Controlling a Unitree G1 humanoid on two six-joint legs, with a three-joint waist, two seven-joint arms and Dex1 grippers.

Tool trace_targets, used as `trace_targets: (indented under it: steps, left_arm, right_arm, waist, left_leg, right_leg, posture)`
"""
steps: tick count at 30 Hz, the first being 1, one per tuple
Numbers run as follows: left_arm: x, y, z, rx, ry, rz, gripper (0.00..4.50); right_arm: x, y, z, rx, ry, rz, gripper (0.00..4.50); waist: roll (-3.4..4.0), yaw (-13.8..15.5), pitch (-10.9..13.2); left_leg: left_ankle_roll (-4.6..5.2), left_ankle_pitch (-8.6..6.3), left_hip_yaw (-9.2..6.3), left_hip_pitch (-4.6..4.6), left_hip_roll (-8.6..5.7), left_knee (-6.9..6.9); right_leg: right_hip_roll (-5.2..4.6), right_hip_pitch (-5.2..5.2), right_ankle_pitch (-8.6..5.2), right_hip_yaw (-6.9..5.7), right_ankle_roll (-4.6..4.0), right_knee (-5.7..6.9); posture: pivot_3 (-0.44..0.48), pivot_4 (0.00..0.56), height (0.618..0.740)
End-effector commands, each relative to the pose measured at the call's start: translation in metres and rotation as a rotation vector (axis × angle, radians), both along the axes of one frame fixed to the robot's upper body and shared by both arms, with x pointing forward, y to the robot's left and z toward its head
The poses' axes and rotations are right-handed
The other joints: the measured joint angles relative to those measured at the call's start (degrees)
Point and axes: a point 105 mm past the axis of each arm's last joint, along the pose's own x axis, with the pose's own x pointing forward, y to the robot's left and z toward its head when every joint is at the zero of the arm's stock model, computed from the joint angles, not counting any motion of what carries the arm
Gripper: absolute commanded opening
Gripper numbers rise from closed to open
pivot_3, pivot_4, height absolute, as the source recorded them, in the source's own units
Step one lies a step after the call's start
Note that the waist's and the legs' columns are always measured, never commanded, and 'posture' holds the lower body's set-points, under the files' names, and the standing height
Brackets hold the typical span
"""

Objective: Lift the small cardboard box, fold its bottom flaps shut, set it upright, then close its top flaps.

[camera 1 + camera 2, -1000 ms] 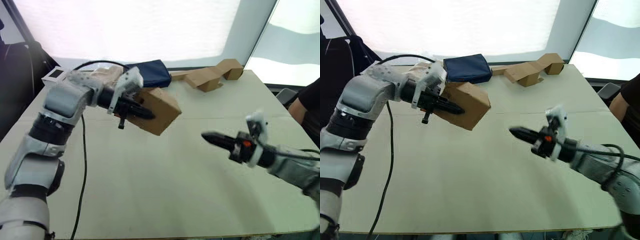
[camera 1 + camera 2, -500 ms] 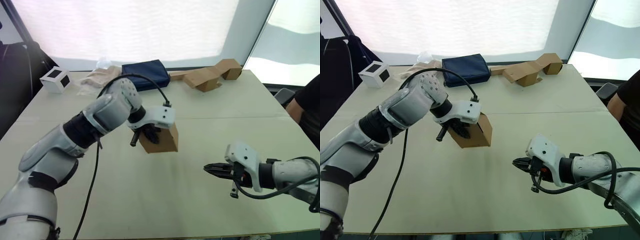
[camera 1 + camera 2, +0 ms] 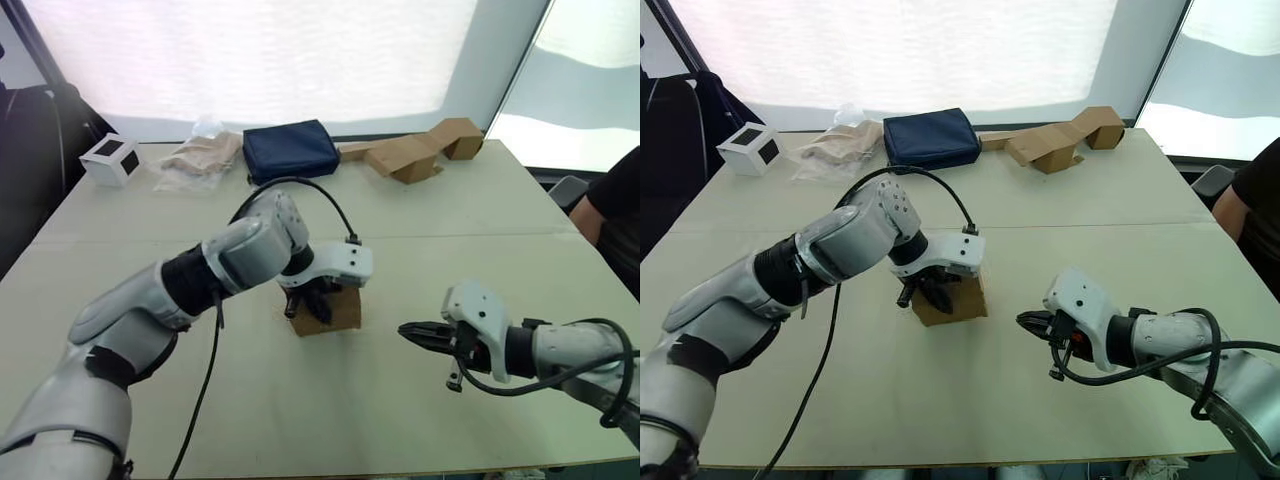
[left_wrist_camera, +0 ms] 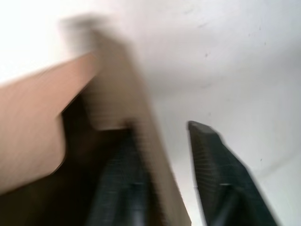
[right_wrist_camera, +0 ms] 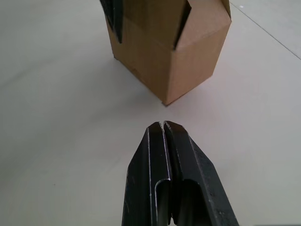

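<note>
The small cardboard box [image 3: 343, 312] stands on the table [image 3: 300, 420] near its middle, brown, with its open end up. My left gripper [image 3: 316, 301] reaches down onto it from above. In the left wrist view one finger [image 4: 122, 188] is inside the box and the other finger [image 4: 211, 165] is outside, with a box wall [image 4: 157, 188] between them and a gap beside the outer finger. My right gripper [image 3: 405, 331] hovers low, just right of the box, pointing at it with its fingertips pressed together. The bottom flaps are hidden under the box.
Along the far edge lie a white cube with black squares [image 3: 110, 158], a crumpled plastic bag [image 3: 198, 160], a navy pouch [image 3: 292, 150] and a long flattened cardboard piece [image 3: 415, 155]. A person's arm [image 3: 615, 215] shows at the right edge. A black cable [image 3: 205, 380] trails from my left arm.
My left arm swung the box down from the far left, turned it and set it on the table's middle. My right gripper dropped lower and now points at the box.
</note>
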Motion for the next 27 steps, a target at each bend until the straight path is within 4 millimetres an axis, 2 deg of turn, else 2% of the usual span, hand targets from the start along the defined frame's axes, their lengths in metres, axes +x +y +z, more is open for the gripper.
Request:
trace_targets:
  steps: [1, 4, 9, 12, 15, 18, 21, 22, 23, 25, 26, 27]
  left_arm:
    - [-0.005, -0.005, 0.029, -0.066, 0.036, 0.000, 2.53]
    - [-0.010, -0.002, 0.053, -0.122, 0.045, -0.054, 2.53]
    - [-0.008, 0.003, 0.100, -0.345, 0.091, -0.055, 2.53]
    - [0.009, 0.010, 0.122, -0.546, 0.080, 0.052, 2.53]
    - [0.028, 0.020, 0.129, -0.699, 0.040, 0.184, 2.53]
    - [0.053, 0.044, 0.119, -0.845, -0.009, 0.409, 2.53]
    - [0.073, 0.087, 0.094, -0.995, -0.216, 0.638, 1.94]
    - [0.075, 0.095, 0.088, -1.012, -0.269, 0.684, 1.67]
    - [0.076, 0.102, 0.079, -1.013, -0.302, 0.726, 1.08]
    - [0.074, 0.113, 0.057, -0.989, -0.329, 0.808, 0.37]
    - [0.070, 0.116, 0.049, -0.982, -0.343, 0.815, 0.09]
    - [0.063, 0.117, 0.033, -0.966, -0.340, 0.826, 0.09]
  right_arm:
    - [0.001, 0.002, 0.006, 0.019, -0.021, 0.007, 0.00]
    - [0.001, 0.006, 0.006, 0.052, -0.010, 0.021, 0.00]
    - [0.007, 0.011, 0.008, 0.117, -0.007, 0.030, 0.00]
    - [0.015, 0.008, 0.003, 0.129, -0.008, 0.009, 0.00]
    - [0.022, 0.004, -0.002, 0.136, -0.014, -0.017, 0.00]
    - [0.032, -0.001, -0.011, 0.134, -0.021, -0.051, 0.00]
    - [0.044, -0.006, -0.027, 0.115, -0.017, -0.085, 0.00]
    - [0.047, -0.007, -0.030, 0.110, -0.017, -0.089, 0.00]
    - [0.049, -0.008, -0.033, 0.105, -0.014, -0.093, 0.00]
    - [0.053, -0.010, -0.043, 0.060, 0.007, -0.099, 0.00]
    - [0.055, -0.011, -0.047, 0.030, 0.008, -0.097, 0.00]
    - [0.060, -0.010, -0.048, 0.036, 0.003, -0.108, 0.00]
  waist:
    - [0.00, 0.0, 0.0]
    - [0.00, 0.0, 0.0]
    - [0.01, 0.0, 0.0]
    - [0.01, 0.0, 0.0]
    - [0.03, 0.0, 0.0]
    - [0.04, -0.2, 0.0]
    - [0.09, -0.5, -0.1]
    - [0.11, -0.5, -0.1]
    - [0.08, -0.4, 0.0]
    - [0.02, 0.0, 0.0]
    - [0.02, 0.2, 0.0]
    - [0.01, 0.4, 0.0]
  left_leg:
    - [0.00, 0.00, -0.01, 0.00, 0.00, 0.00]
    - [0.00, 0.00, 0.00, 0.00, 0.01, 0.00]
    - [0.00, 0.00, 0.00, 0.03, 0.02, 0.00]
    - [0.00, 0.00, 0.02, 0.03, 0.00, 0.00]
    - [0.00, 0.00, 0.01, 0.04, 0.01, 0.00]
    - [0.00, 0.00, 0.03, 0.10, 0.06, 0.00]
    - [-0.01, 0.01, 0.04, 0.20, 0.13, -0.02]
    - [-0.01, 0.01, 0.08, 0.23, 0.14, -0.02]
    - [-0.05, 0.02, 0.10, 0.25, 0.18, -0.02]
    - [-0.26, 0.14, 0.04, 0.17, 0.17, -0.02]
    - [-0.30, 0.17, 0.06, 0.17, 0.14, -0.01]
    - [-0.31, 0.17, 0.06, 0.16, 0.09, -0.01]
  right_leg:
    - [0.01, 0.00, 0.00, 0.00, 0.00, 0.00]
    - [0.02, 0.00, 0.00, 0.00, 0.00, 0.02]
    - [0.02, 0.00, 0.00, -0.01, -0.01, 0.04]
    - [0.00, 0.01, 0.00, 0.00, 0.00, 0.02]
    - [0.00, 0.01, 0.00, -0.01, 0.00, 0.04]
    - [-0.04, 0.01, 0.00, 0.01, 0.00, 0.12]
    - [-0.07, 0.00, 0.00, 0.08, 0.00, 0.21]
    - [-0.08, 0.00, 0.00, 0.14, -0.01, 0.27]
    - [-0.20, -0.02, 0.00, 0.19, -0.01, 0.33]
    - [-0.23, -0.08, 0.01, 0.17, -0.01, 0.38]
    - [-0.29, -0.09, 0.01, 0.17, -0.01, 0.39]
    - [-0.37, -0.08, 0.01, 0.16, -0.01, 0.41]
  posture:
    - [0.000, 0.150, 0.740]
    - [0.000, 0.150, 0.740]
    - [0.000, 0.150, 0.740]
    - [0.000, 0.150, 0.740]
    - [0.000, 0.150, 0.740]
    - [0.000, 0.150, 0.740]
    - [0.000, 0.150, 0.740]
    - [0.000, 0.150, 0.740]
    - [0.000, 0.150, 0.740]
    - [0.000, 0.150, 0.740]
    - [0.000, 0.150, 0.740]
    - [0.000, 0.150, 0.740]
